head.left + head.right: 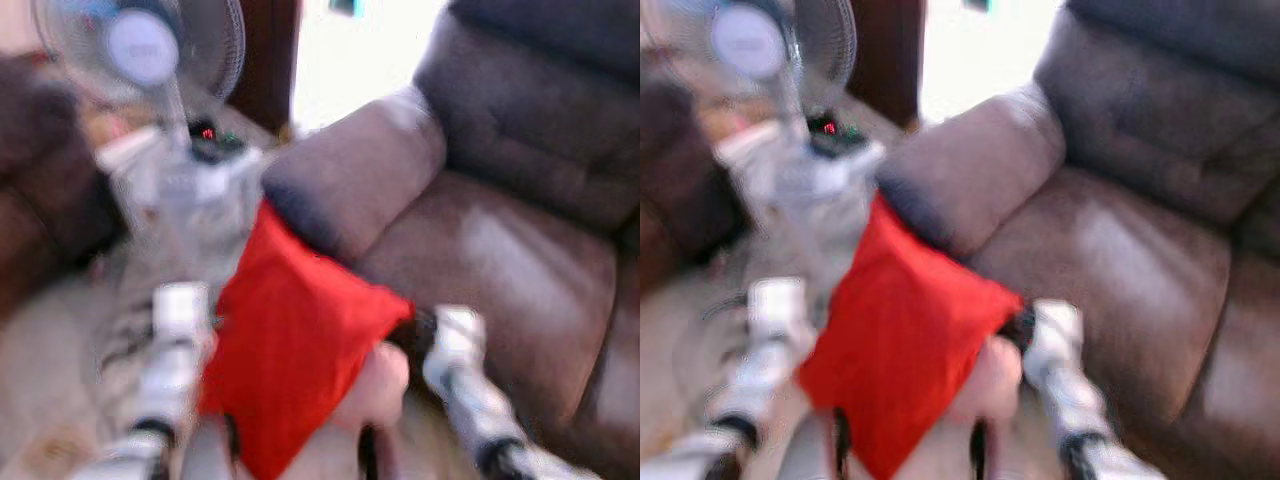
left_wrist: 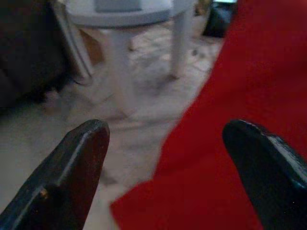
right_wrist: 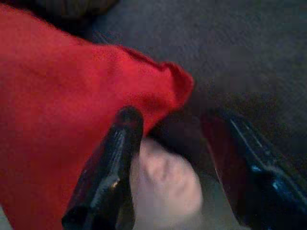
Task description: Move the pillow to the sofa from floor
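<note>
The red pillow (image 1: 295, 350) is between my two arms, in front of the brown sofa's armrest (image 1: 360, 170). My left arm (image 1: 175, 345) is at its left edge and my right arm (image 1: 460, 355) at its right corner. In the left wrist view my left gripper (image 2: 168, 132) is open, with the pillow (image 2: 249, 96) lying across one side of the gap. In the right wrist view my right gripper (image 3: 175, 117) is open at the pillow's corner (image 3: 172, 81), with a pale pink rounded shape (image 3: 163, 177) between the fingers. The head views are blurred.
The sofa seat (image 1: 500, 270) lies to the right, beyond the armrest. A standing fan (image 1: 140, 45) and a small white table (image 1: 190, 170) are at the back left. A dark chair (image 1: 40, 170) stands far left on the pale floor (image 2: 57, 129).
</note>
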`<state>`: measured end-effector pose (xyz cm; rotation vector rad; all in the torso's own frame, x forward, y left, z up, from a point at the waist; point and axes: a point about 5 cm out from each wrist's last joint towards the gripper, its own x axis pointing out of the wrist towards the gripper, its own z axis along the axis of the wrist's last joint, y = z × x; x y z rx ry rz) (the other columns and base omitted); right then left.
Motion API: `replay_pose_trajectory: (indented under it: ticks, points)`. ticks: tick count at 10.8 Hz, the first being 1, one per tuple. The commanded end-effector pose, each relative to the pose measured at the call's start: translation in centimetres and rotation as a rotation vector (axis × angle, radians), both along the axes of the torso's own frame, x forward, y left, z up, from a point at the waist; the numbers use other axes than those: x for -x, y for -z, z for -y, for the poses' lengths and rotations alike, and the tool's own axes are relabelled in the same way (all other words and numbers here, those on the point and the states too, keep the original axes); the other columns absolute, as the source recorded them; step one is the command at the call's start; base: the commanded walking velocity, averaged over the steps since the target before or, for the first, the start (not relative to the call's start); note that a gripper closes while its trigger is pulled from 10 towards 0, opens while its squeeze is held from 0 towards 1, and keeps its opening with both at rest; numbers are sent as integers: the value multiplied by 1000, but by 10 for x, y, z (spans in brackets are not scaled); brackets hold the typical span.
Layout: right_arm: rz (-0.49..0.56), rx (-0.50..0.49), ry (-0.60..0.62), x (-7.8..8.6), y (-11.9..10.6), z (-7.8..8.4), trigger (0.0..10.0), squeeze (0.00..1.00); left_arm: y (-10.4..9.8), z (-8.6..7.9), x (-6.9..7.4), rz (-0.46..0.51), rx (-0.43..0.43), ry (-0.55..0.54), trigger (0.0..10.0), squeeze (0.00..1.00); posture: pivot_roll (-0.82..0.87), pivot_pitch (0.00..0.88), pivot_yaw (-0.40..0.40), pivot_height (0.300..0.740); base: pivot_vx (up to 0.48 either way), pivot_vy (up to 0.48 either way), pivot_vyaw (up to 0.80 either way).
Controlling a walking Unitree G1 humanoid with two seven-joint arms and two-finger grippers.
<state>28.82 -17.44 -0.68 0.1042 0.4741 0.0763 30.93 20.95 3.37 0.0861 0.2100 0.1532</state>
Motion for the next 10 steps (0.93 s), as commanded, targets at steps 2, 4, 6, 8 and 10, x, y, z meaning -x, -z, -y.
replay_pose_trajectory:
  ticks: [2, 4, 6, 8, 10]
  points:
    - [-27, 24, 29, 8, 6, 13, 10000, 0, 0, 14, -2, 18, 37, 22, 10000, 0, 27, 55, -96, 579, 261, 0, 0]
    - [-26, 26, 30, 8, 6, 13, 10000, 0, 0, 14, -2, 20, 36, 27, 10000, 0, 26, 56, -95, 579, 0, 0, 0]
    - [-10, 6, 35, 6, 4, 12, 10000, 1000, 2, 15, -1, 3, 35, 30, 10000, 0, 26, 56, -95, 579, 0, 0, 0]
    - [-19, -54, 49, 6, 4, 10, 10000, 1000, 3, 16, 0, 1, 38, 34, 10000, 0, 27, 54, -97, 579, 0, 0, 0]
    - [-24, -85, 55, 5, 4, 8, 10000, 1000, 3, 17, 0, 0, 41, 37, 10000, 0, 27, 52, -96, 579, 0, 0, 0]
